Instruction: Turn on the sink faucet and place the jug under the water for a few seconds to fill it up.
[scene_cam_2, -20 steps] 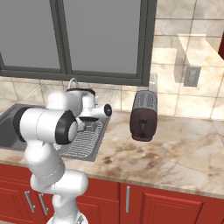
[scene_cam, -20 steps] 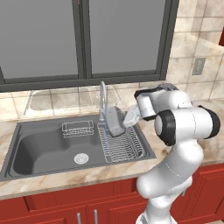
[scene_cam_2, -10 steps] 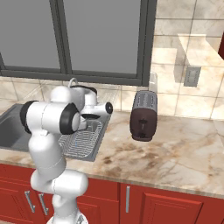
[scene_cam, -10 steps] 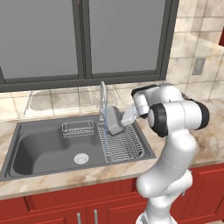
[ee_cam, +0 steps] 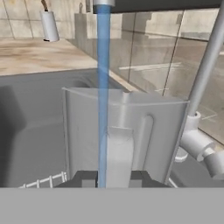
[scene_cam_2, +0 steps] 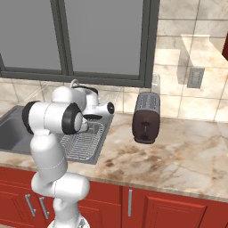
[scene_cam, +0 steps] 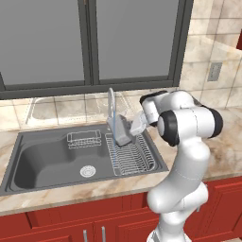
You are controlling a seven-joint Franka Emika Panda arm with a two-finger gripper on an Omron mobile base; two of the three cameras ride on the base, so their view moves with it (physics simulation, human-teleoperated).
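Holding jug point(ee_cam: 124, 135) by handle, my gripper point(ee_cam: 113, 178) clamped on it, mouth up beside water point(ee_cam: 103, 87); filling not yet underway.

You have a beige marbled counter point(scene_cam_2: 178, 151) running over red cabinets, with the dark grey sink point(scene_cam: 42, 160) sunk into it at the nine o'clock end. In the basin a wire dish rack point(scene_cam: 132, 156) sits on its three o'clock side, a small wire basket point(scene_cam: 84, 139) at twelve o'clock, the round drain point(scene_cam: 86, 171) mid-floor. A dark toaster point(scene_cam_2: 146, 116) stands on the counter at three o'clock of the sink
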